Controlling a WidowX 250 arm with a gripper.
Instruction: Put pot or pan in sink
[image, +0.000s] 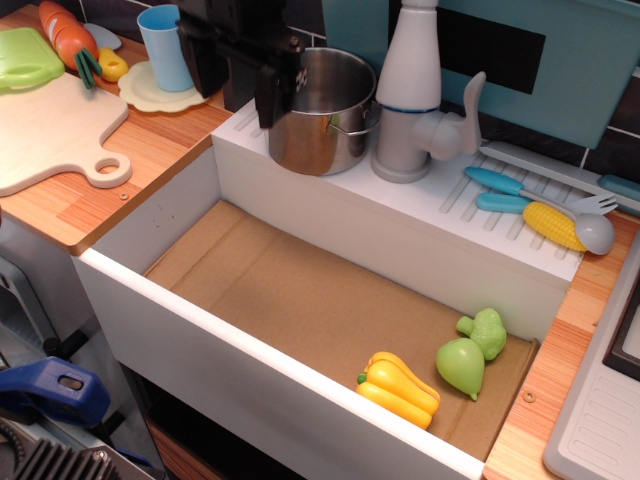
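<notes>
A: Where is the pot (318, 112)?

B: Upper middle of the frame, upright on the drainboard (420, 200), just left of the faucet (415, 95), not in the sink (300, 300).

A: And the gripper (240, 60)?

B: At the pot's left rim. It is wide open, not holding the rim.

A: What lies in the sink?

B: A yellow pepper (398, 388), a pear (461, 366) and broccoli (486, 331), lower right.

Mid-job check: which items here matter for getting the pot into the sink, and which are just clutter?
Job items: steel pot on the drainboard; sink; gripper at the pot's left rim.

Clutter: yellow pepper, green pear, broccoli, blue cup, corn, cutting board.
</notes>
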